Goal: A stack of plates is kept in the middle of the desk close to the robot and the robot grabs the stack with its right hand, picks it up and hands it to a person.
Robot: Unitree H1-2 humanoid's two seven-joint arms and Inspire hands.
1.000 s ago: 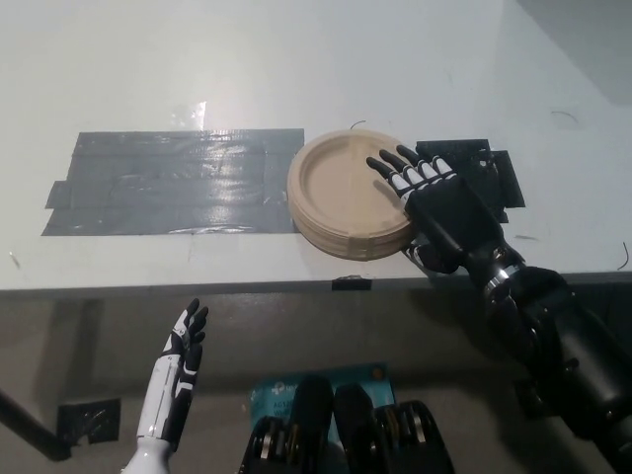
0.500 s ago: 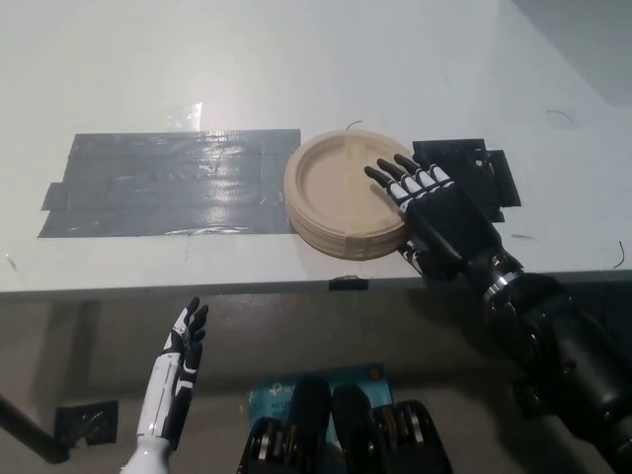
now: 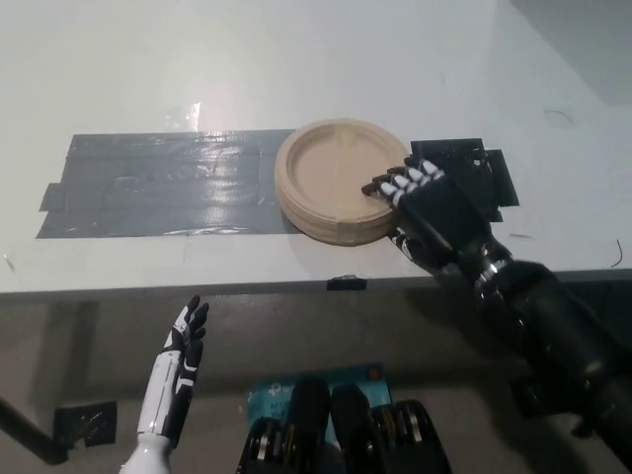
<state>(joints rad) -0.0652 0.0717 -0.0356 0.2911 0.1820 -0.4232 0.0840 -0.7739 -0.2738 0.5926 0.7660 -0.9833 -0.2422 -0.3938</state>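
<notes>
Right hand (image 3: 423, 202) fingers now curled over plates (image 3: 336, 193) right rim, stack nudged left. Grip closing, not lifted yet. Left hand (image 3: 183, 348) open, idle below counter (image 3: 296, 59).

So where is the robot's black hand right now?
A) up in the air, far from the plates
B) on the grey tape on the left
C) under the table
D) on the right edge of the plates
D: the black right hand rests against the right rim of the stack of plates, its fingers curled over the edge, while the white left hand hangs below the desk.
</notes>
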